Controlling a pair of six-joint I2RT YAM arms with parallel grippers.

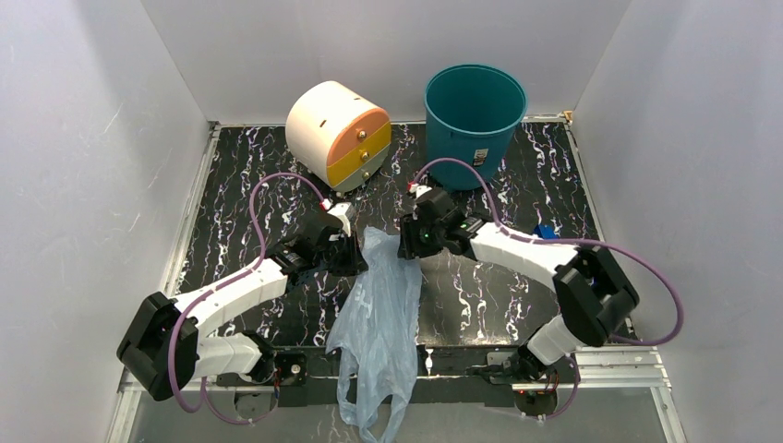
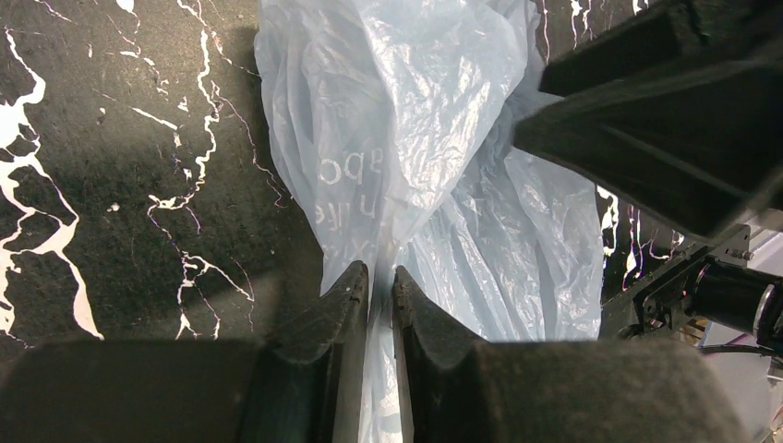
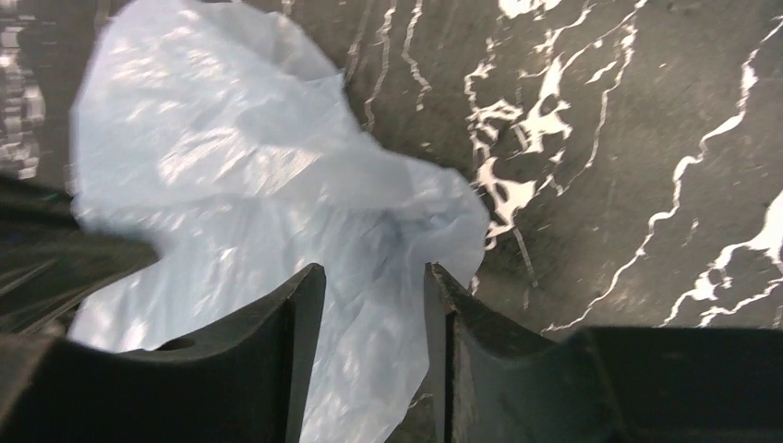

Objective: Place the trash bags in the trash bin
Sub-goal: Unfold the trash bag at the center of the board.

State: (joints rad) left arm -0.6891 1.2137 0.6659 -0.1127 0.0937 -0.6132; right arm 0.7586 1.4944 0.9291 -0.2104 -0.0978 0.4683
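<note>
The pale blue trash bag (image 1: pixel 383 309) is hanging and draping in the lower middle of the top view, between the two arms. Its lower end is trailing past the near edge of the table (image 1: pixel 231 185) toward the bottom of the frame. The teal trash bin (image 1: pixel 473 115) is standing upright at the upper right of centre, by the back wall and well apart from the bag. A cream and orange drum-shaped box (image 1: pixel 337 134) is sitting just to its left.

The bag's upper left edge is being pinched by the left gripper (image 2: pixel 380 277). In the left wrist view its jaws are drawn almost together, with a thin fold of film caught between them. The right gripper (image 3: pixel 374 277) is being held at the bag's upper right edge. In the right wrist view its jaws are standing roughly half apart. Crinkled film is lying in and under the gap but is not being clamped, so nothing is being gripped on that side.

The step in hand is judged to be the gathering and lifting of the bag, and nothing is in the bin yet. The next move is probably calling for either a firm second hold by the right jaws or a lift by the left alone. The bag would then need carrying toward the upper right, high enough for the long tail to clear the rim. Because the film is thin and slack, draping outside the bin is to be guarded against.
</note>
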